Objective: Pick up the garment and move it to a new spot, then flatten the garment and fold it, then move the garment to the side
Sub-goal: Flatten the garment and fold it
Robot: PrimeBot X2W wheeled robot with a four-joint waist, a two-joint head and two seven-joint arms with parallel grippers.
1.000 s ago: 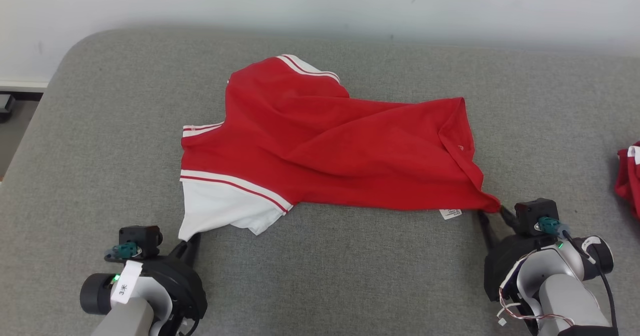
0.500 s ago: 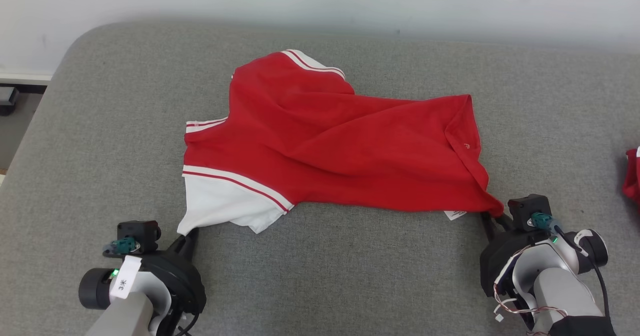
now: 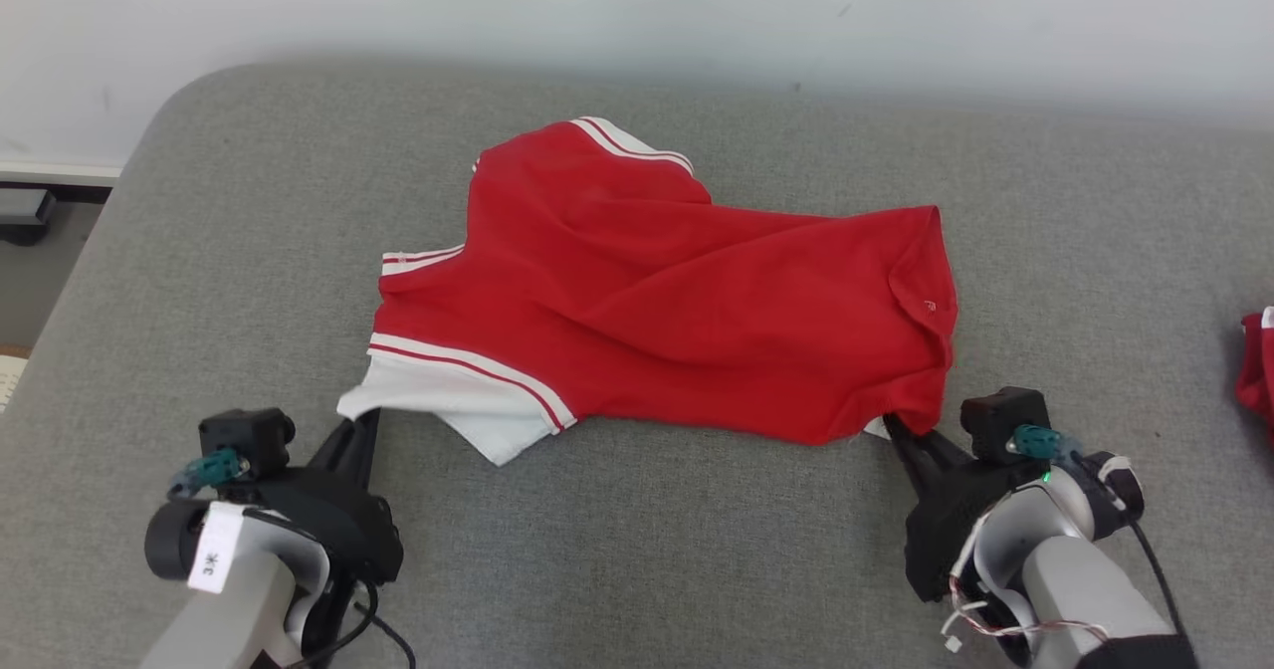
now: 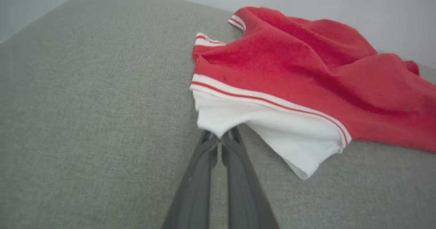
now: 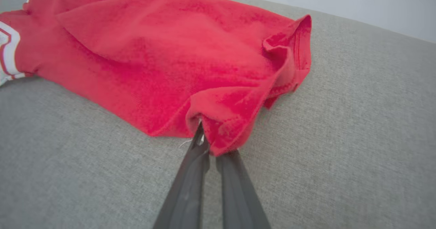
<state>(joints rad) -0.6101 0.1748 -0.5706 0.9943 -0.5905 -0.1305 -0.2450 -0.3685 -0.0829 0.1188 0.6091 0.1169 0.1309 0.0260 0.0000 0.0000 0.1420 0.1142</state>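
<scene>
Left claw [image 3: 357, 418] clamped on white corner of garment [image 3: 677, 311]; right claw [image 3: 890, 423] clamped on its red hem.

garment [image 3: 657, 301]: on cushion [image 3: 637, 569] centre | left claw [image 3: 360, 418]: near-left corner | right claw [image 3: 889, 422]: near-right corner

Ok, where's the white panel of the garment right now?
In the head view the white panel lies at the garment's near-left corner on the grey cushion, its tip pinched in the shut left tool.

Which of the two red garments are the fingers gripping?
The spread red-and-white shirt at centre, pinched by left gripper and right gripper; the red bundle at the right edge lies untouched.
</scene>
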